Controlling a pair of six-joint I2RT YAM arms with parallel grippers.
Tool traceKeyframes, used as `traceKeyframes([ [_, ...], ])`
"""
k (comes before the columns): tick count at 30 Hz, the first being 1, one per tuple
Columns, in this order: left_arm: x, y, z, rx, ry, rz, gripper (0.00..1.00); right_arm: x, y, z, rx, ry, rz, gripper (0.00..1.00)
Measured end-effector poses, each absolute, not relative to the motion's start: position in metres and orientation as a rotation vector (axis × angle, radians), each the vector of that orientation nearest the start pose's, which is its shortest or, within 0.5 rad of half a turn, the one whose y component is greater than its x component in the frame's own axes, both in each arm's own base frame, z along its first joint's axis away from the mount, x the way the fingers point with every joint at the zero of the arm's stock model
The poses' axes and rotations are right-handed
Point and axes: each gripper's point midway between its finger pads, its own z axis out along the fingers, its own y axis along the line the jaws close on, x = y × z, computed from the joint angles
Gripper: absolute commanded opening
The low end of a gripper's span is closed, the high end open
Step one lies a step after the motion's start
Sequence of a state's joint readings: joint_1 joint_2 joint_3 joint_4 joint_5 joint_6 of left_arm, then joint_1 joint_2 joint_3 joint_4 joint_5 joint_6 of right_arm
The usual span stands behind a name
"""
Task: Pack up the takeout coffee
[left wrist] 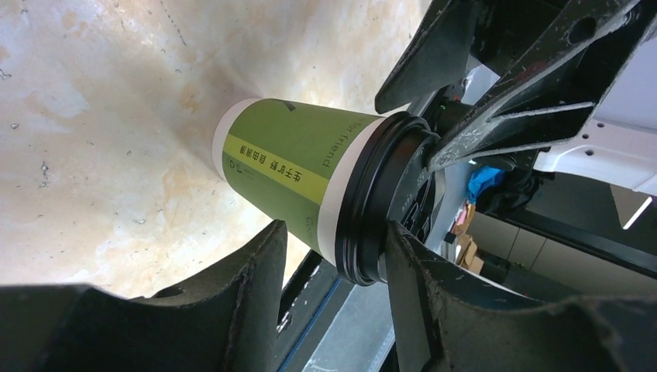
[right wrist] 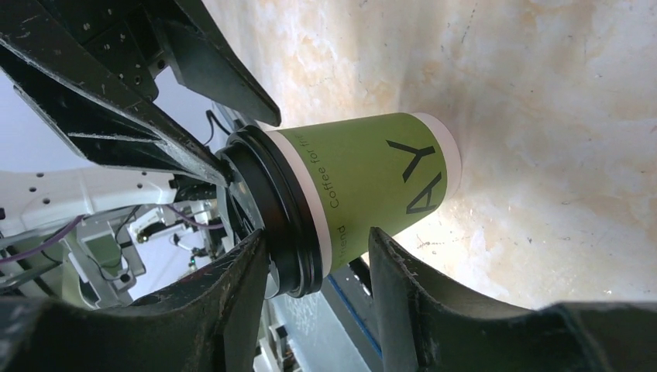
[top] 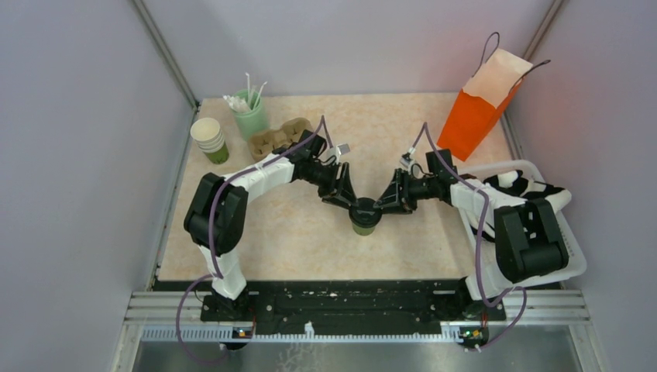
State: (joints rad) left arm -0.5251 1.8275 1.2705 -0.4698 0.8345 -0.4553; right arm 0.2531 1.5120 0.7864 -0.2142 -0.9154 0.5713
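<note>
**Q:** Where's the coffee cup (top: 364, 220)?

**A:** Mid-table (top: 302, 240), standing between my two arms. It is well apart from the orange bag (top: 474, 116) at the back right.

**Q:** Why both arms on it?

**A:** My reading is that the lid (right wrist: 279, 213) is being pressed or steadied before any lift. The left gripper (top: 349, 198) comes in from the left and the right gripper (top: 382, 201) from the right, with the tips meeting over the top. Each wrist view shows the opposite arm with one finger (left wrist: 496, 132) lying on the lid and the other hanging clear of the cup wall.

**Q:** Jaws?

**A:** Parted on both sides. Neither clamps the cup. Contact looks to be on the lid only.

**Q:** Which way does it point?

**A:** Upright: base flat on the table, lid and wide end up, long axis vertical. It looks sideways from the wrists only because those cameras are rolled. The big dark lettering faces the right arm and the yellow stripe faces the left.
</note>
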Motion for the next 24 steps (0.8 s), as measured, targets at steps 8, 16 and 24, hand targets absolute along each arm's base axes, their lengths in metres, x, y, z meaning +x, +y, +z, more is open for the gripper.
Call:
traceKeyframes([
  [8, 0.263, -0.311, 0.113, 0.443, 2.707, -1.395, 0.89, 0.249, 0.224, 0.109, 0.002, 2.566, 1.501, 0.50],
  [16, 0.261, -0.296, 0.142, 0.414, 2.658, -1.370, 0.76, 0.251, 0.223, 0.110, 0.007, 2.569, 1.485, 0.50],
  [24, 0.251, -0.288, 0.143, 0.336, 2.687, -1.426, 0.60, 0.251, 0.223, 0.110, 0.002, 2.570, 1.483, 0.50],
])
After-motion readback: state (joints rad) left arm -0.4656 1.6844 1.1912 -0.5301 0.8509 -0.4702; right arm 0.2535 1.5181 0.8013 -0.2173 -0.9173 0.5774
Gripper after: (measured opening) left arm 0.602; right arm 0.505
